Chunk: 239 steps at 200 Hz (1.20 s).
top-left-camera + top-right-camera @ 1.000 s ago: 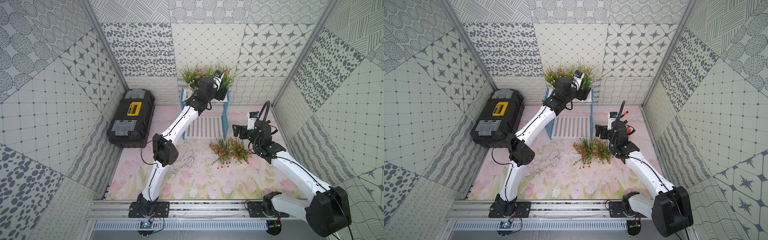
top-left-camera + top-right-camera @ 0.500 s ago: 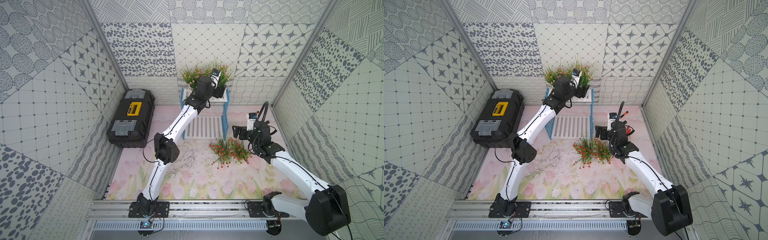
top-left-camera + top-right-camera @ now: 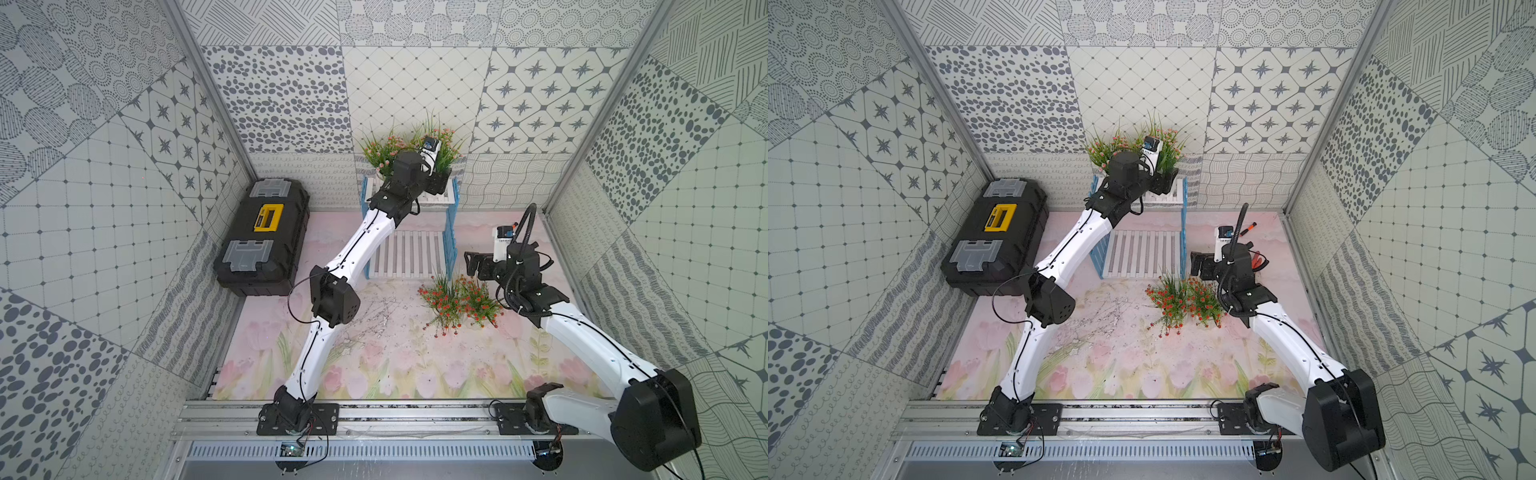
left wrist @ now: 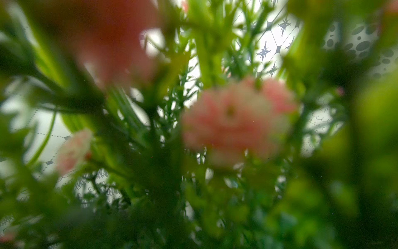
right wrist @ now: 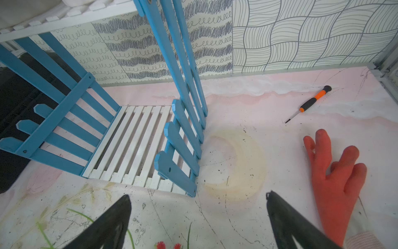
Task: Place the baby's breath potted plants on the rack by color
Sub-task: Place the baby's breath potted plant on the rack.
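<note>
Tulips in pale pink pattern the desk (image 3: 374, 357), and on it, just in front of the rack, sit two small artificial plants with spiky green leaves and red-orange blossoms (image 3: 455, 301), touching each other. Just beside them hovers the right claw (image 5: 198, 195), jaws wide apart and empty.

Behind stands the small two-tier rack with white slatted shelves and light blue lattice sides (image 3: 409, 253); its lower shelf is bare. On the upper shelf one pink-blossomed plant (image 3: 379, 151) sits at one end. The left claw (image 3: 437, 183) is at the other end, under a second pink-blossomed plant (image 3: 444, 143). Foliage fills the left wrist view, so whether those jaws clasp the pot I cannot tell.

The step in hand, I judge, is seating this second pink one. To do it well, get the pot base flat on the slats, clear of the shelf edge and of its neighbour, before letting go. Then draw back gently so the stems do not snag and tip it.
</note>
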{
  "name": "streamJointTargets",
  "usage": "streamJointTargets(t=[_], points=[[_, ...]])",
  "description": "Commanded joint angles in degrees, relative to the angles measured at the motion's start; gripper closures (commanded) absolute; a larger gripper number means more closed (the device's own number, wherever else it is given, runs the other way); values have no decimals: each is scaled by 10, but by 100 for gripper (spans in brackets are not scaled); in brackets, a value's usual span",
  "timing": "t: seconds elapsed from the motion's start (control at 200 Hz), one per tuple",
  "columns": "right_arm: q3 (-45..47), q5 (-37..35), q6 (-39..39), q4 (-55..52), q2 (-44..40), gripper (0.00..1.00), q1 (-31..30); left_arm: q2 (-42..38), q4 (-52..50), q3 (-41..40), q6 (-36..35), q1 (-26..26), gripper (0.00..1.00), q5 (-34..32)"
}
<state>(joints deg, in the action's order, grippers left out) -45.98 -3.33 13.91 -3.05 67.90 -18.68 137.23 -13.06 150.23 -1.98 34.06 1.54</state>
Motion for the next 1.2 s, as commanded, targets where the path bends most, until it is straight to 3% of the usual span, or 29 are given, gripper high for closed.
streamJointTargets(t=[0.0,0.08,0.525,1.191], points=[[7,-6,-4,24,11,2,-3,0,44,12,9,-6,23,0],[10,-6,-3,27,12,2,-3,1,41,12,9,-6,23,4],[16,-7,-4,28,12,2,-3,6,46,14,14,-6,2,4],[22,-5,1,30,2,2,-3,-31,16,5,14,5,2,7]])
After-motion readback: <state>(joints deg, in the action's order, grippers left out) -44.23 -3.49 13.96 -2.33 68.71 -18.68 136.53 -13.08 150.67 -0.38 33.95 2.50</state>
